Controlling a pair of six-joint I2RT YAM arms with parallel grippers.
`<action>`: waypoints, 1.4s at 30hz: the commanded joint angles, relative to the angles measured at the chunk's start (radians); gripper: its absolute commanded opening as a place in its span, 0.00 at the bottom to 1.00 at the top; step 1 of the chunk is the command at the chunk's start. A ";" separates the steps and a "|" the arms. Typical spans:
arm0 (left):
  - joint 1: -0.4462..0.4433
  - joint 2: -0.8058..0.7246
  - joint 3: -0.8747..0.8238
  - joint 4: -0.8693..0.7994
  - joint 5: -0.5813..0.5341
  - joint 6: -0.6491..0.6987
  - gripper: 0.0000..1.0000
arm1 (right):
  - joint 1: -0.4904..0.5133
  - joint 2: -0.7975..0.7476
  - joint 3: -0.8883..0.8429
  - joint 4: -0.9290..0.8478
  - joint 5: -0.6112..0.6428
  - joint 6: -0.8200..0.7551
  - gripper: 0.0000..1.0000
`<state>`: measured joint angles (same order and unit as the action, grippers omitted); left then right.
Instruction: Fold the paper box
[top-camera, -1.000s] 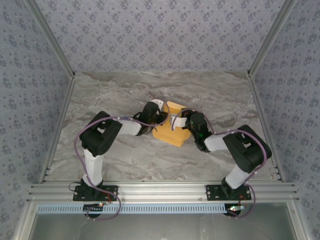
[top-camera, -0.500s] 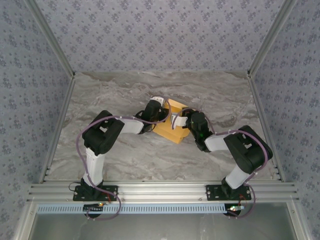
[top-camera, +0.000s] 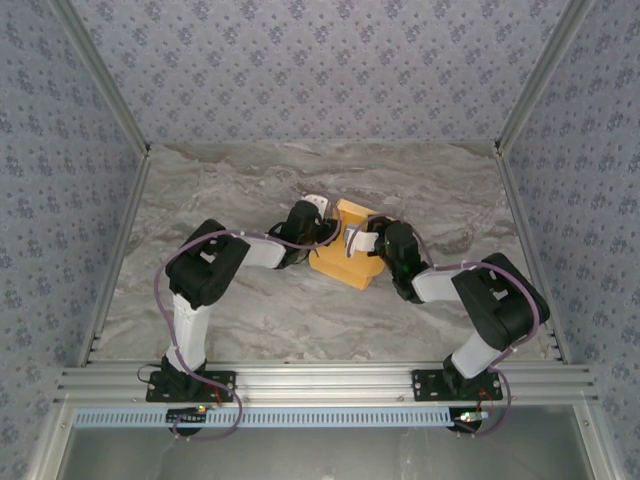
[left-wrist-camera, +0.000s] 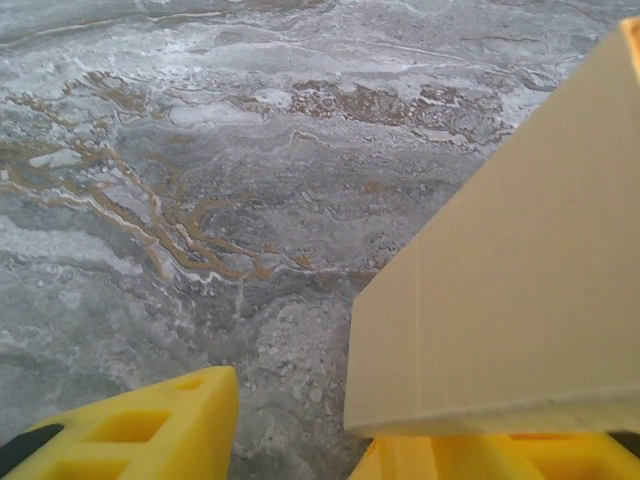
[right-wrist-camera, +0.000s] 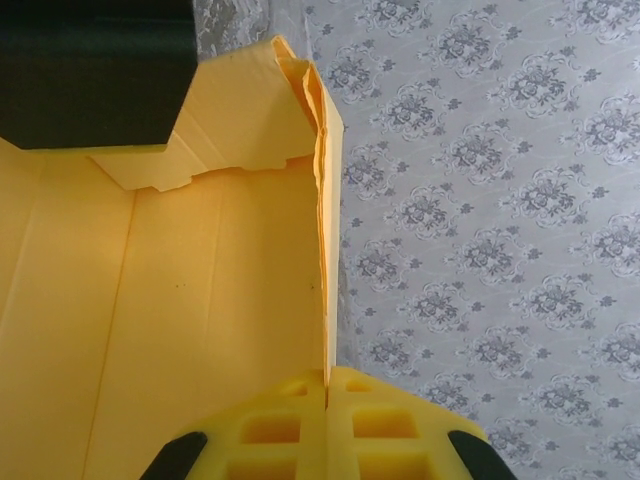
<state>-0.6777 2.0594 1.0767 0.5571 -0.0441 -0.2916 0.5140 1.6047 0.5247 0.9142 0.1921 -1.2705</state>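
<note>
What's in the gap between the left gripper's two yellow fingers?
In the left wrist view, mostly bare table; the pale wall of the box stands against one finger, apart from the other.

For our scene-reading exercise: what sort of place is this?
Probably a robot test cell: a marble-patterned tabletop walled by floral-patterned panels, two black-and-white robot arms bolted to an aluminium rail, handling a yellow-orange cardboard paper box.
</note>
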 joint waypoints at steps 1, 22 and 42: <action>0.012 -0.027 -0.023 0.074 0.034 0.039 0.54 | -0.015 -0.035 0.009 -0.088 -0.042 0.031 0.00; 0.012 -0.021 0.003 0.065 0.098 0.054 0.54 | -0.018 -0.016 0.055 -0.233 -0.055 -0.014 0.00; -0.045 -0.024 0.089 -0.052 -0.245 0.007 0.35 | 0.000 -0.012 0.059 -0.248 -0.054 -0.001 0.00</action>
<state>-0.7189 2.0590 1.1210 0.5285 -0.1390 -0.2592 0.5030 1.5803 0.5789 0.7551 0.1532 -1.2816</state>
